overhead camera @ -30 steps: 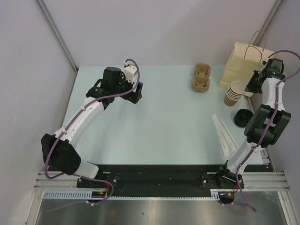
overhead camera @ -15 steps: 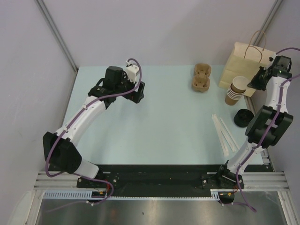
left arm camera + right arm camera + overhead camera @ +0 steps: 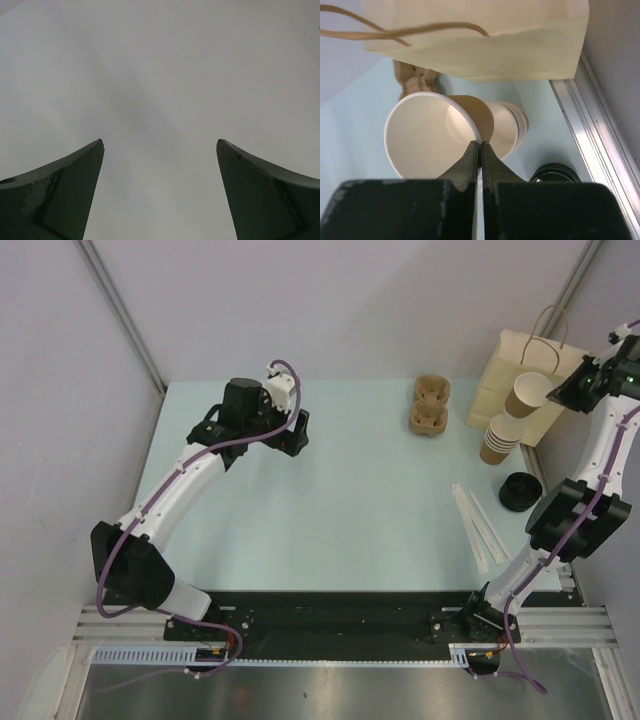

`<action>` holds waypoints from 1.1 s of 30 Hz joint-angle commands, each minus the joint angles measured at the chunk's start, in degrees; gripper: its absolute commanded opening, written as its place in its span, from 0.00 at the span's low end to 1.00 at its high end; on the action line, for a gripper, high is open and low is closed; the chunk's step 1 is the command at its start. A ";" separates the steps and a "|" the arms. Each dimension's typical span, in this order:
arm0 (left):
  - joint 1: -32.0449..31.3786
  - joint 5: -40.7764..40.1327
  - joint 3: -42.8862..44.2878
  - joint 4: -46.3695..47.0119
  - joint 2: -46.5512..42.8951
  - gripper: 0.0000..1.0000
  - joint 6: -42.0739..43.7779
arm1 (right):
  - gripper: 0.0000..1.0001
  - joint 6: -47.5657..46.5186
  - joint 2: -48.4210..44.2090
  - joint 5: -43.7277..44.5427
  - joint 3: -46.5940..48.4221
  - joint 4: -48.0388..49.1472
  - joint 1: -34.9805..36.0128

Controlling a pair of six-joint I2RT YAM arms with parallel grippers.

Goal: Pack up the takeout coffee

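My right gripper [image 3: 566,390] is shut on the rim of a brown kraft cup [image 3: 529,394], white inside, and holds it in the air above the stack of cups [image 3: 498,438] at the far right. In the right wrist view the fingers pinch the wall of the cup [image 3: 427,132] and the stack [image 3: 509,125] sits behind it. My left gripper [image 3: 293,436] is open and empty over bare table at the back left; in the left wrist view its gripper [image 3: 160,145] shows only table between the fingers.
A tan paper bag [image 3: 520,375] with twisted handles stands at the back right, also in the right wrist view [image 3: 480,40]. A brown pulp cup carrier [image 3: 430,405] lies left of it. Black lids [image 3: 520,490] and white wrapped straws [image 3: 478,523] lie near the right edge.
My right gripper has lifted one cup off the stack, up and to the right, towards the bag. The left arm has barely moved.
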 commanded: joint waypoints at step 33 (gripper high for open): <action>17.02 6.38 -26.14 4.80 -33.80 1.00 -7.91 | 0.00 -6.72 -11.25 1.28 -29.70 23.52 61.98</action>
